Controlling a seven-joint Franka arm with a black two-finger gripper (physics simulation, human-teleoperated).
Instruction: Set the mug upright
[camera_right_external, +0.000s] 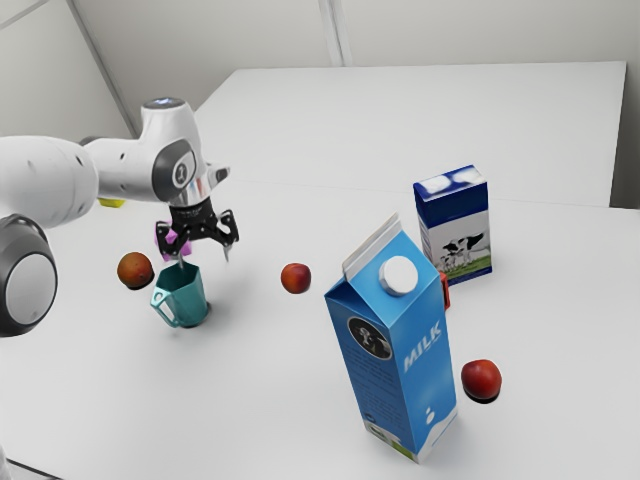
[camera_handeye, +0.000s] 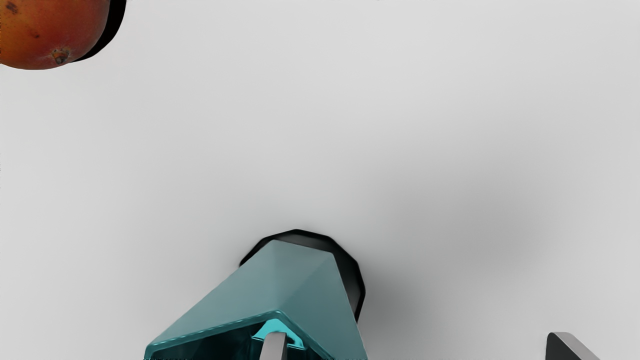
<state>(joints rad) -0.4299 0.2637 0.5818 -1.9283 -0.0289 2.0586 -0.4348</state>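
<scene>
With jaws parted and empty, my gripper (camera_right_external: 204, 261) is hovering, one finger (camera_handeye: 273, 346) at the mouth of the mug (camera_right_external: 184, 301), which is standing upright, so any motion is needing gentleness against tipping it.

With twelve o'clock at the exterior view's far side of the table (camera_right_external: 250, 410), the mango (camera_right_external: 135, 270) lies at the mug's (camera_right_external: 183, 300) ten o'clock, a round fruit (camera_right_external: 296, 278) at its three. The gable-top milk carton (camera_right_external: 400, 350) stands at its four, with a flat-topped carton (camera_right_external: 455, 228) behind at the milk carton's one.
</scene>
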